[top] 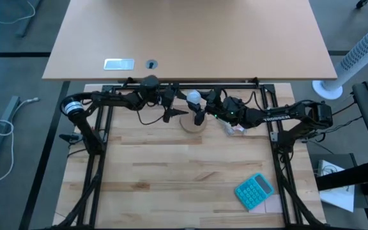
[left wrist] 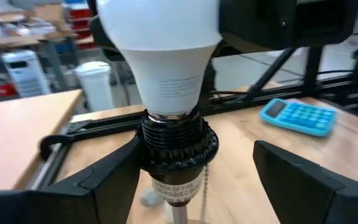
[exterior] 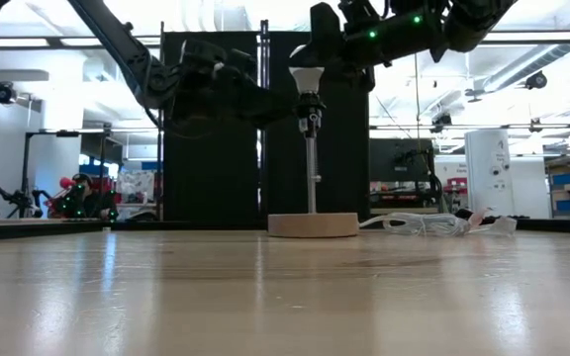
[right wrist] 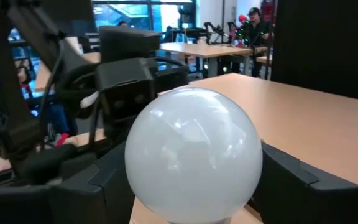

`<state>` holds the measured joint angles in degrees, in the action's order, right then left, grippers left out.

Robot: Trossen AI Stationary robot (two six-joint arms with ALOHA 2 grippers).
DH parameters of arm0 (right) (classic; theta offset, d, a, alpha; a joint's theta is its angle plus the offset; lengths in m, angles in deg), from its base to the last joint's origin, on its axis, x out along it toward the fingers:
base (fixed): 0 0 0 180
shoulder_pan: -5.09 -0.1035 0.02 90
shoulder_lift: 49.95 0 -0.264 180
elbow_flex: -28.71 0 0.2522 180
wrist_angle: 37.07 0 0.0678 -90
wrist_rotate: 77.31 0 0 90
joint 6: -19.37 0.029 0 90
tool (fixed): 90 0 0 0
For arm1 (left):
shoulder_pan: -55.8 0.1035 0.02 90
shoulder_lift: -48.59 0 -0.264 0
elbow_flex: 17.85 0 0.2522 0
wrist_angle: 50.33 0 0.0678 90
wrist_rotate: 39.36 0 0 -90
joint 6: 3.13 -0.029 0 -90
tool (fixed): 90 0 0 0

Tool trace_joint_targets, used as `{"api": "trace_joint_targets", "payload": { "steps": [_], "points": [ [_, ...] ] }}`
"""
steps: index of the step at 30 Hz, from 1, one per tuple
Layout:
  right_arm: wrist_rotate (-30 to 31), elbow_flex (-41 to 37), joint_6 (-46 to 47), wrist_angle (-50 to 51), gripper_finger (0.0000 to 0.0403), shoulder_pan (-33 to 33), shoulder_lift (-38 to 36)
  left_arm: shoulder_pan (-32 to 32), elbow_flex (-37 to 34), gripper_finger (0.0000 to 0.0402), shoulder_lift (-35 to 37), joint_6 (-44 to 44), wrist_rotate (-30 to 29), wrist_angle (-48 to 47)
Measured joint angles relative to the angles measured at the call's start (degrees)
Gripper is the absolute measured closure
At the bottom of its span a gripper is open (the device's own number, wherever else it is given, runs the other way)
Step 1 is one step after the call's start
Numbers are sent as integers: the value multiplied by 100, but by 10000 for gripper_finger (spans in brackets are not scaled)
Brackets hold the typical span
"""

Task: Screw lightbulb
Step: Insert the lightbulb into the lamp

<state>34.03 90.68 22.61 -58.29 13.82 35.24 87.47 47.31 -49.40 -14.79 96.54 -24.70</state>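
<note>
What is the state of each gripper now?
Left gripper: part open around the black socket.
Right gripper: closed on the lightbulb.

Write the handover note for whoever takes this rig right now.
Left gripper: fingers either side of the black socket, not closed on it.
Right gripper: fingers flank the lightbulb; grip unclear.
Bulb stands upright with its neck in the socket, atop the lamp's thin stem on the round wooden base.
Done: bulb seated in socket.
Left: confirm it is screwed fully home, then open both grippers.
</note>
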Motion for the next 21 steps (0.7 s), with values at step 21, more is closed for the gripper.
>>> {"api": "trace_joint_targets", "payload": {
  "steps": [21],
  "points": [
    [-79,0,-93,-89,157,7,9,245,979,113,-1274,162,1273,-260]
  ]
}}
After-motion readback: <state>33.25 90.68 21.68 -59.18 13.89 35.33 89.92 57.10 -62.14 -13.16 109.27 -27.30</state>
